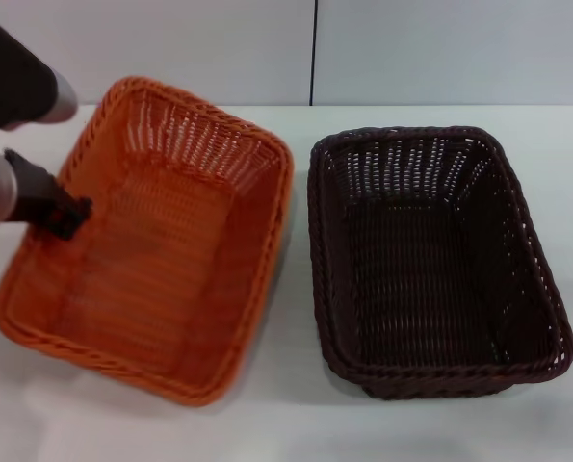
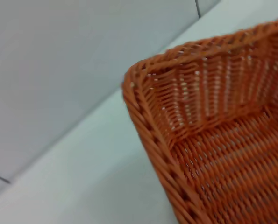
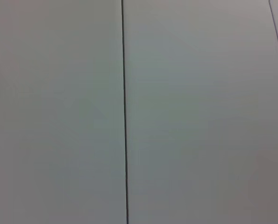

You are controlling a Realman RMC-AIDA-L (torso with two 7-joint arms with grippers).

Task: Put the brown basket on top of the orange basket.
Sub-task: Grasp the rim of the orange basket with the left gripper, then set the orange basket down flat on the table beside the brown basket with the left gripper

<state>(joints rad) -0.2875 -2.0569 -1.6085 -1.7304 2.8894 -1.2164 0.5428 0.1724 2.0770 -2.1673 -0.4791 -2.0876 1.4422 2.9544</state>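
The supporting surface is a flat white table (image 1: 296,423) that meets a pale grey panelled wall at its far edge. Two items are in view, only the dark brown one resting fully on it, side by side and close together without touching. The bright orange rectangular woven wicker-style basket (image 1: 161,241) is held tilted up by the left gripper (image 1: 69,217), whose black tip is at the basket's left wall. The very dark brown rectangular woven wicker-style basket (image 1: 430,260) sits well to the right of that gripper, upright, open side up. Bare table surface borders both baskets on all visible sides.
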